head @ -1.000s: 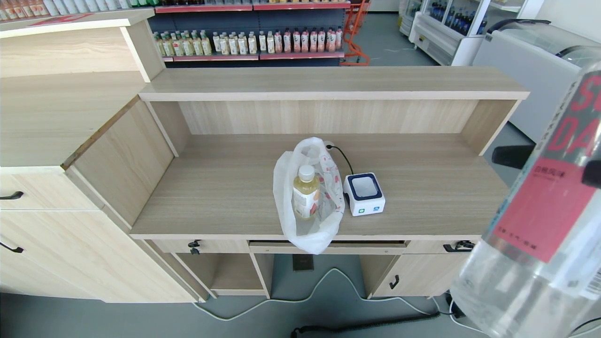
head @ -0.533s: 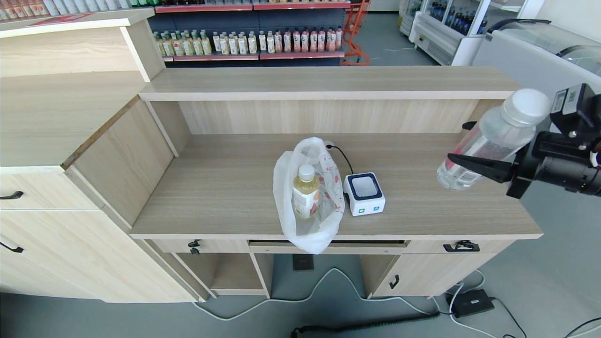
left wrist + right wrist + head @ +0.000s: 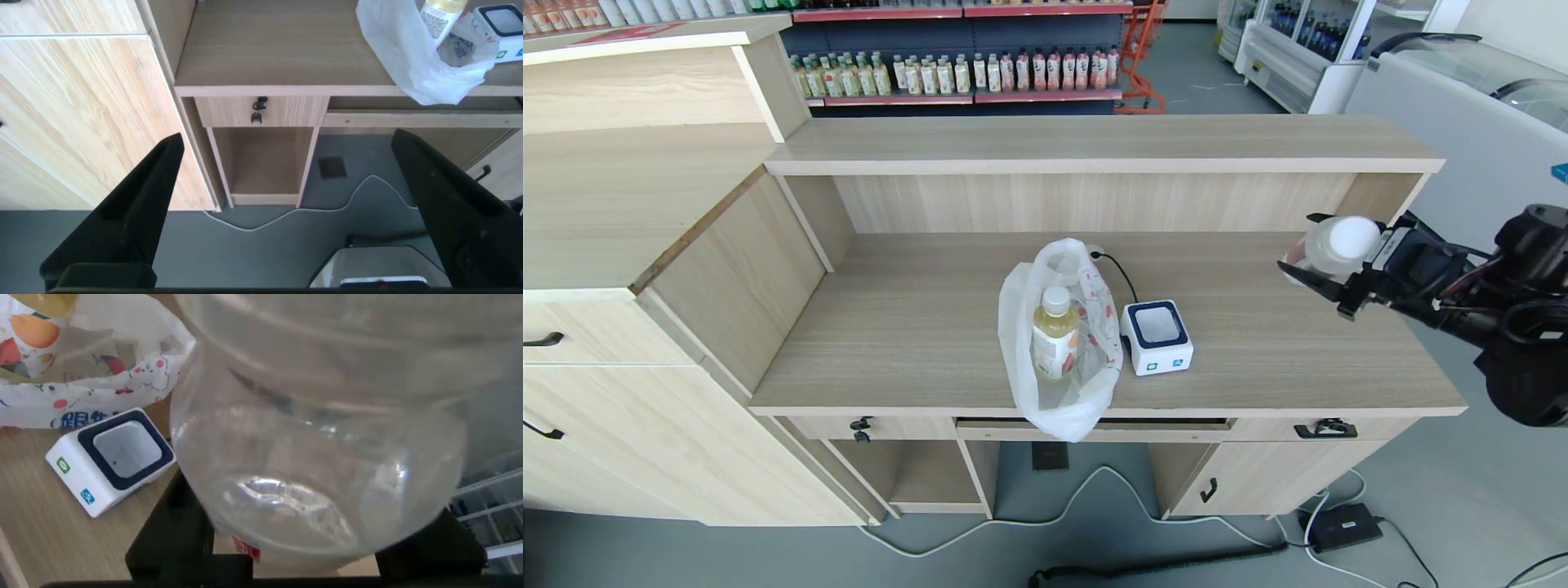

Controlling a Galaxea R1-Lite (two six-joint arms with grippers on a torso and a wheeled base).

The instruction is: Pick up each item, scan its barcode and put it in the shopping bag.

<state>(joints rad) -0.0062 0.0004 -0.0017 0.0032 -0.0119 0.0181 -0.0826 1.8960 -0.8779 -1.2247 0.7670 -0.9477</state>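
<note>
My right gripper (image 3: 1319, 251) is clamped on the clear water bottle (image 3: 1342, 239), holding it in the air over the right end of the counter (image 3: 915, 327) with its cap toward the head camera. The scanner (image 3: 1156, 335) sits well to the bottle's left, just beside the shopping bag (image 3: 1021, 359), which already holds 1 tea bottle (image 3: 1054, 335). My left gripper (image 3: 286, 151) is spread wide and empty, raised in front of the counter.

I see 3 risks from here.

1. I cannot tell where the barcode faces. My right wrist view looks at the bottle's neck and shoulder, so I may present the wrong side and get no read.
2. The bottle is smooth and round. If I turn it over the scanner, I judge it could rotate or slide in the jaws.
3. The bag is limp and hangs over the counter's front edge, and its mouth is partly taken up by the tea bottle. A careless entry could tip that bottle, snag the plastic or drag the bag forward off the edge.

The scanner's cable (image 3: 1117, 273) runs close behind the bag too.
</note>
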